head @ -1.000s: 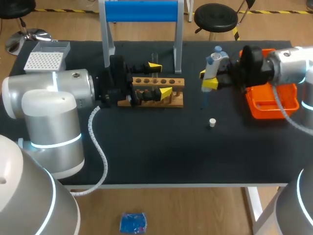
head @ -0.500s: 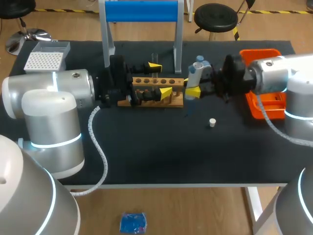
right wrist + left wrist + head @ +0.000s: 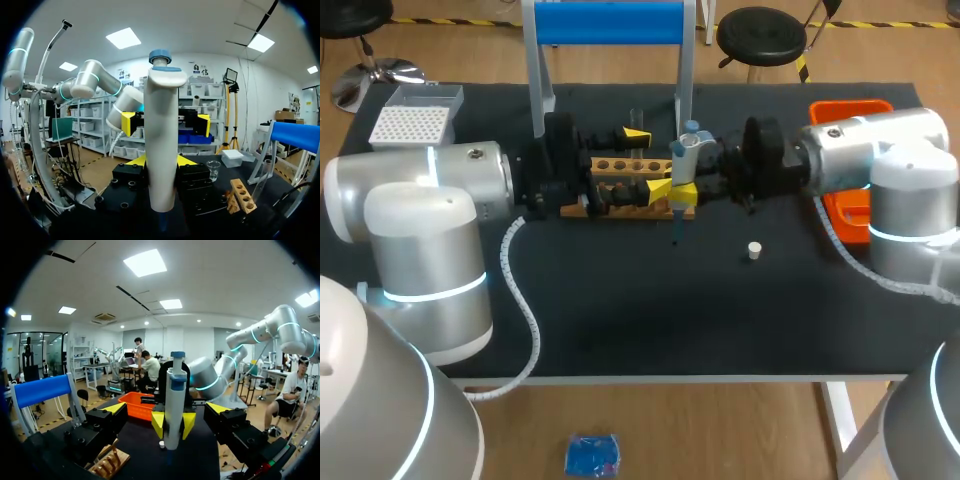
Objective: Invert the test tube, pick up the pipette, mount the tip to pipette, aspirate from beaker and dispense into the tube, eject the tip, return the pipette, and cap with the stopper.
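Pipette [image 3: 160, 115]: I am pinching it upright in my right claw [image 3: 161, 162], blue plunger cap uppermost.
Left claw [image 3: 648, 160]: I am holding it spread, gripping nothing, over the wooden tube rack [image 3: 616, 166] and facing my right claw, with the pipette just ahead of it.
Stopper [image 3: 754, 250]: lying on the counter [image 3: 620, 300], near my right claw.
Beaker [image 3: 213, 170]: standing beyond my right claw, near the rack.

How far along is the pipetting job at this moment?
Looks done: pipette picked up. In hand: right gripper holds it beside the rack. Remaining: mounting the tip, aspirating, dispensing, ejecting the tip, returning the pipette, capping; the stopper lies on the table.
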`<state>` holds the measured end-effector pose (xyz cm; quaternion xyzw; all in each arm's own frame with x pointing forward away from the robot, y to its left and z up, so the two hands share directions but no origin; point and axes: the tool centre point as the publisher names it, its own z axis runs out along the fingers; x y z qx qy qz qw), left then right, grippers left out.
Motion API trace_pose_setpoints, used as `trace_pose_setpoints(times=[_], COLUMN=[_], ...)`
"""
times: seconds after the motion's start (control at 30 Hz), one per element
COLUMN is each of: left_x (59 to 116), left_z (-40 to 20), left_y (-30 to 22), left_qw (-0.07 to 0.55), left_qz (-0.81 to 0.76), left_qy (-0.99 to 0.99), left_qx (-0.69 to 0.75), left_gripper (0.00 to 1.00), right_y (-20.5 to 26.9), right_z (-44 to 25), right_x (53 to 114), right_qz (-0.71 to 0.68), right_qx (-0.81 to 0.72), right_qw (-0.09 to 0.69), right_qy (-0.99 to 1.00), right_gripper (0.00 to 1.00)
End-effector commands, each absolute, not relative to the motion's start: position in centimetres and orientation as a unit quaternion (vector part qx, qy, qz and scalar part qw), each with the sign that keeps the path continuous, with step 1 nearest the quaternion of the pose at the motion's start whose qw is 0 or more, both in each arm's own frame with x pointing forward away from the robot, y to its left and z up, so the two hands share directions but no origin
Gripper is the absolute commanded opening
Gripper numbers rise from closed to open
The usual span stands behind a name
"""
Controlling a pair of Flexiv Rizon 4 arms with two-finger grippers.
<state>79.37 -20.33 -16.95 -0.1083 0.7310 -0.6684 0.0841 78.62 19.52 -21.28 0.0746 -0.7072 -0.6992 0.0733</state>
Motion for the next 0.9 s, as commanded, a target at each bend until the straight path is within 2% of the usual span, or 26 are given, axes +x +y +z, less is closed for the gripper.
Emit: trace_pose_setpoints(times=[0.03,0.9], left_x=[79.3,79.3], left_z=[-17.0,-17.0], left_y=[-20.4,-20.4], left_qw=[0.086,0.086], left_qz=[-0.669,-0.669], left_qy=[0.73,0.73], left_qx=[-0.109,-0.109], left_gripper=[1.0,1.0], right_y=[20.7,23.1], right_z=[-21.5,-21.4], right_x=[79.1,79.7], right_qz=[-0.698,-0.697], right_qx=[0.078,0.084], right_qw=[0.077,0.078], right_qy=[-0.708,-0.708], right_gripper=[0.0,0.0])
